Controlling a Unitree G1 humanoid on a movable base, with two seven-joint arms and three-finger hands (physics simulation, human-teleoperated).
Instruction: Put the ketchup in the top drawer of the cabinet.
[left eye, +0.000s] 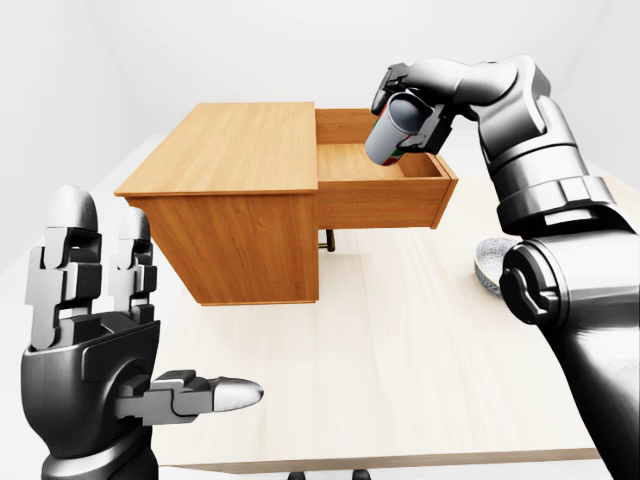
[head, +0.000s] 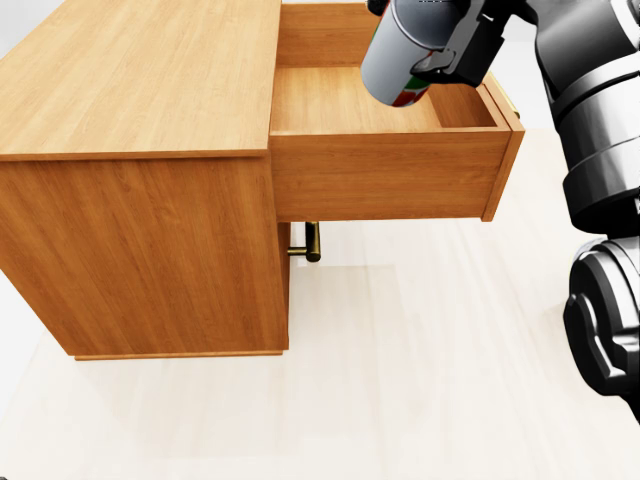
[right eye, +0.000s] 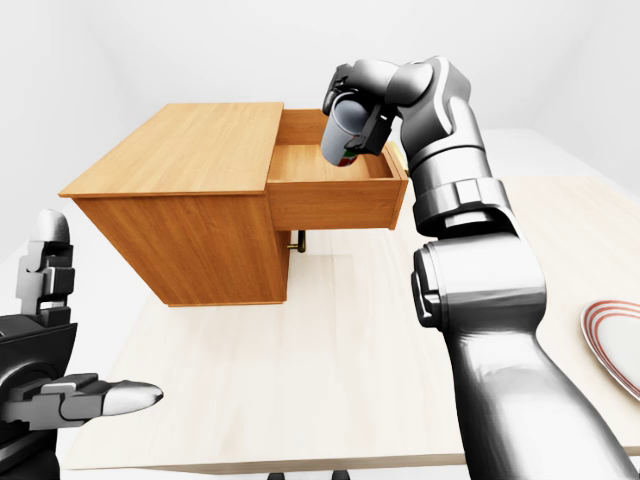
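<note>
My right hand (head: 440, 45) has its fingers closed round the ketchup (head: 400, 55), a grey bottle with a red and green label showing at its lower end. In the head view the bottle hangs tilted over the open top drawer (head: 385, 170), above the right part of its cavity, and I cannot tell whether it touches the drawer floor, though it looks to be clear of it. The drawer is pulled well out to the right of the cabinet (head: 140, 170), and its inside shows only bare wood. Under the drawer I see a brass handle (head: 310, 242) on the lower drawer front. The cabinet stands on the pale bench (left eye: 400, 340). In the left-eye view my right arm reaches up from the bottom right and bends over to the drawer. A patterned bowl (left eye: 487, 262) sits on the bench just behind that arm, partly hidden. In the right-eye view a plate with a red rim (right eye: 615, 345) lies at the right edge. My left hand (left eye: 95, 340) is raised at the bottom left with fingers spread wide, thumb out sideways, holding nothing.
</note>
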